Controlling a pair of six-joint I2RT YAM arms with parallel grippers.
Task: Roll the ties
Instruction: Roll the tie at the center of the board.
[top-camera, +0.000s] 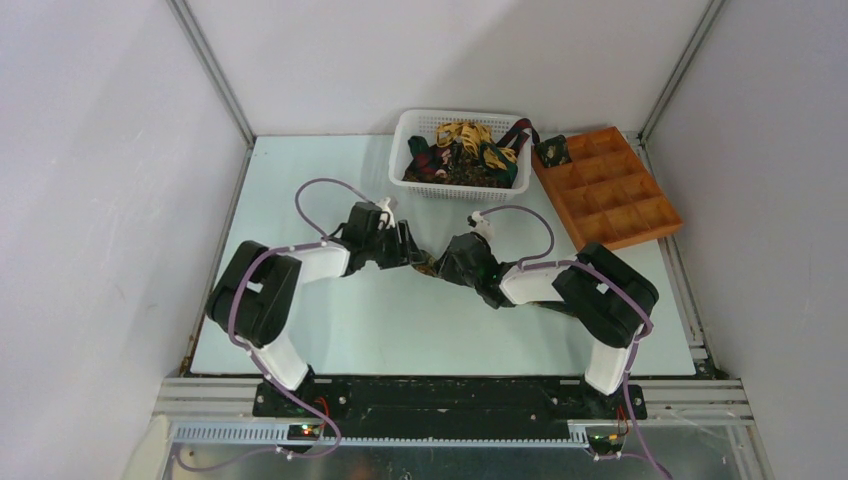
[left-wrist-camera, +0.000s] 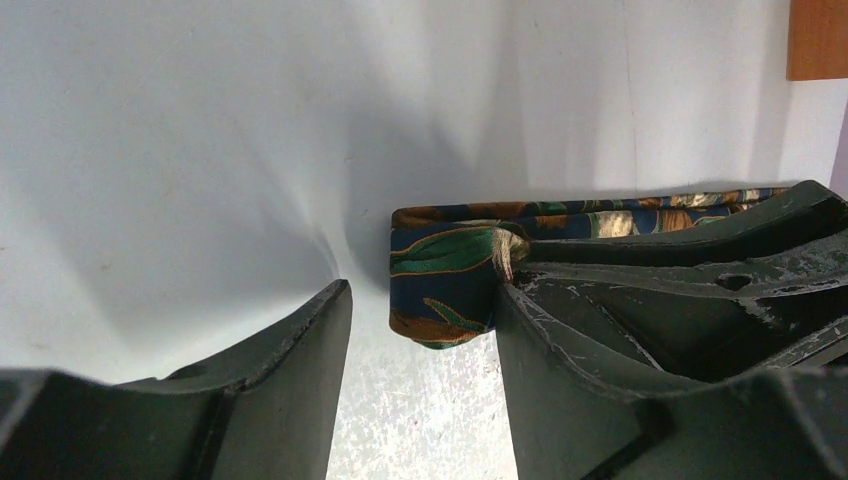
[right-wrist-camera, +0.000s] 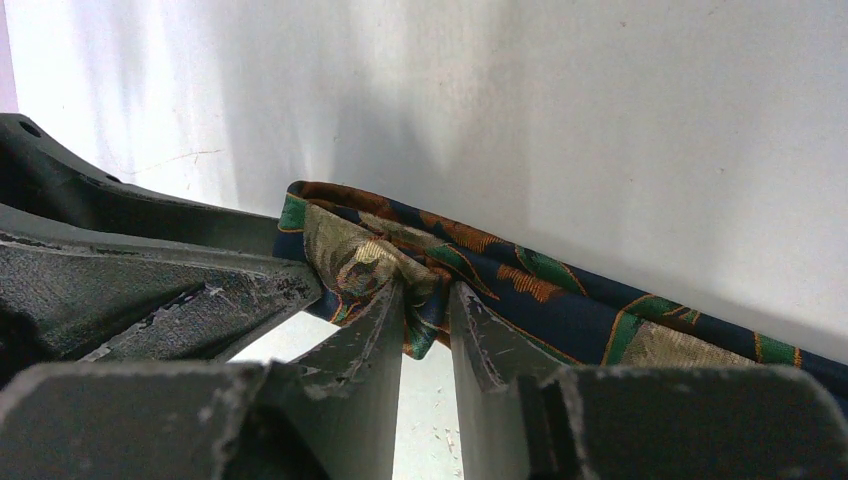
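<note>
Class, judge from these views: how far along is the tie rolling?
Done: one dark coil sits in a corner compartment of the tray. In hand: the right claw pinches a patterned tie near its folded end, the left claw open beside it. To do: a heap of ties in the basket.

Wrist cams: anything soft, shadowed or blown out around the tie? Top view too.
Left wrist: tie sharp, left fingers dark and underlit, broad grey shadows across the table. Right wrist: pinched fold crisp, right fingers dark, table shaded at left, bright at right. Top external: even light, no glare; tie too small to read there.
</note>
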